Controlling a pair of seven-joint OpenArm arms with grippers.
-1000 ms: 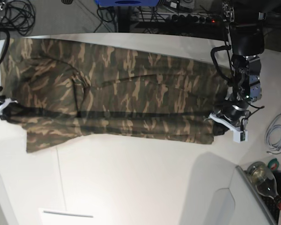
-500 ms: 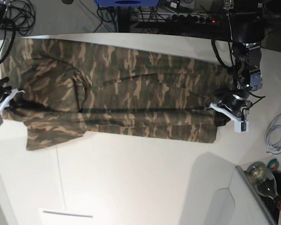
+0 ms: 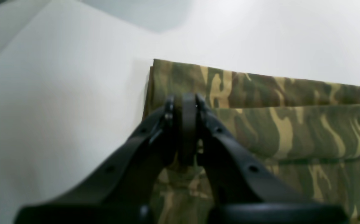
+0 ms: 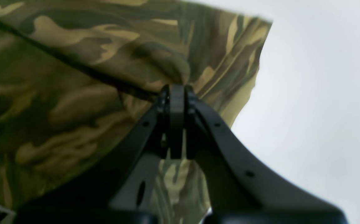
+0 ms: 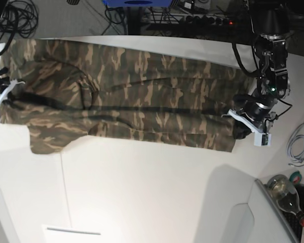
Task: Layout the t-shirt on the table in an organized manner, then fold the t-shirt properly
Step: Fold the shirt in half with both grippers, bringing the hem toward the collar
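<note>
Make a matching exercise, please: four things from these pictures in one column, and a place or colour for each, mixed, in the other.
1. t-shirt
2. table
3. left claw
4. bottle

a. white
b. bottom right corner of the base view
c. camouflage
d. shut on the shirt's right end in the base view

Pairs: 1-c, 2-a, 3-d, 4-b

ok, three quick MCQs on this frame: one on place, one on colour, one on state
1. Where does the t-shirt lie?
A. on the white table
B. on the floor
C. in a basket

2. What is the shirt's print?
A. blue stripes
B. green, brown and tan camouflage
C. plain red

3. How do the left claw and right claw stand?
A. both wide open
B. only the left pinching cloth
C. both shut on shirt cloth

Answers: 1 A, base view shows it spread across the tabletop. 2 B, seen in every view. 3 C, each wrist view shows fabric pinched at the tips.
</note>
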